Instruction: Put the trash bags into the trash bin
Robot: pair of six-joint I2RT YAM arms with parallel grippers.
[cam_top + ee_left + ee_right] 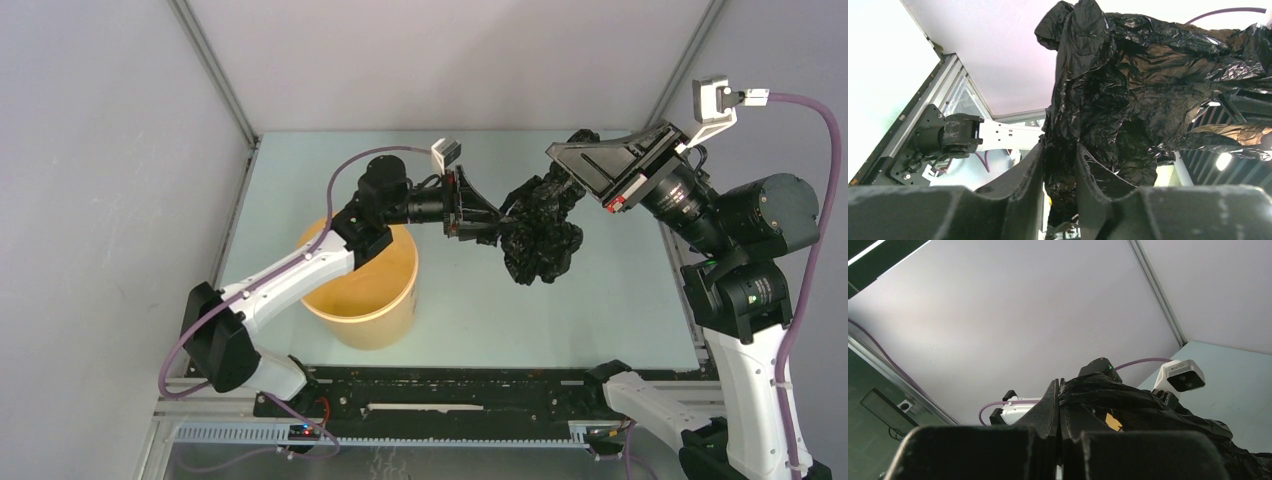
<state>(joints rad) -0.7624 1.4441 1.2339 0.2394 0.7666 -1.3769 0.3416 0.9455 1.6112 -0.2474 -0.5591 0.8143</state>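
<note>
Scene: Two robot arms have one black trash bag (540, 240) in the air between them, above the pale table (620, 310) and just right of the trash bin (385, 320).
Left gripper: The left gripper (1060, 155) is closing on a fold of the bag, with plastic in the narrow gap between its jaws. Its arm reaches rightward across the bin's open top.
Right gripper: The right gripper (1058, 387) is pressed together on another part of the bag, higher and farther back, and film bulges out beside the jaws.
Why held this way: The coming two-point hold appears meant to keep the loose film gathered and lifted, so the whole bundle can be carried over the rim. A single pinch would likely leave a tail trailing outside.
Bag's place: The bag hangs below and between the two grippers, wholly outside the bin. The overhead view does not settle whether its lowest folds touch the table.
Bag's look: It is thin, glossy and heavily crinkled, bunched into an uneven wad with loose flaps. The left wrist view shows a brownish sheen where light passes through the film.
Bin: It is tan, round, upright and open-topped, standing at the near left of the table under the left arm.
Task standing: By the look of it, the bag has been lifted but not yet delivered.
</note>
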